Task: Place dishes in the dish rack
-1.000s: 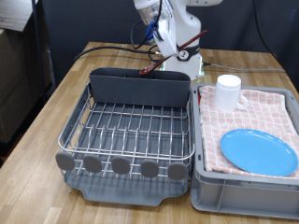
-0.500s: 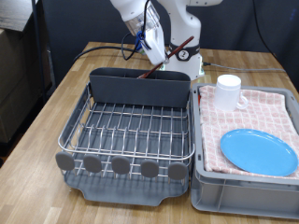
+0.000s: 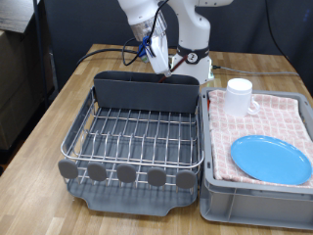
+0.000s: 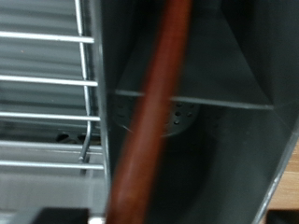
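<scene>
I read this as the spoon step of loading the dish rack [image 3: 137, 137], which fills the left and centre of the exterior view with its wire bed bare and its row of round discs along the lower edge. At top centre the gripper [image 3: 156, 56] hangs above the rack's tall dark back compartment [image 3: 147, 90]. The wrist view looks straight down into that compartment, perforated floor showing, with the brown wooden spoon [image 4: 149, 121] running lengthwise through the frame. I take the spoon to be between the fingers, but neither view shows the fingertips clearly, so I cannot tell how wide the hand stands, though it is letting the spoon go. In the exterior view I can make out the spoon's reddish-brown handle below the hand. My judgement: the next move calls for the spoon to stay inside the compartment walls and clear of the rim and the wire frame beside it. To the right, the white mug [image 3: 240, 96] and the light-blue plate [image 3: 271, 159] sit on the checked cloth [image 3: 279, 113] in the grey tub [image 3: 254, 201], neither yet racked. Against the frame half a second ago, the hand has shifted slightly left and the reddish handle seen slanting beside it then is still visible, lower down.
</scene>
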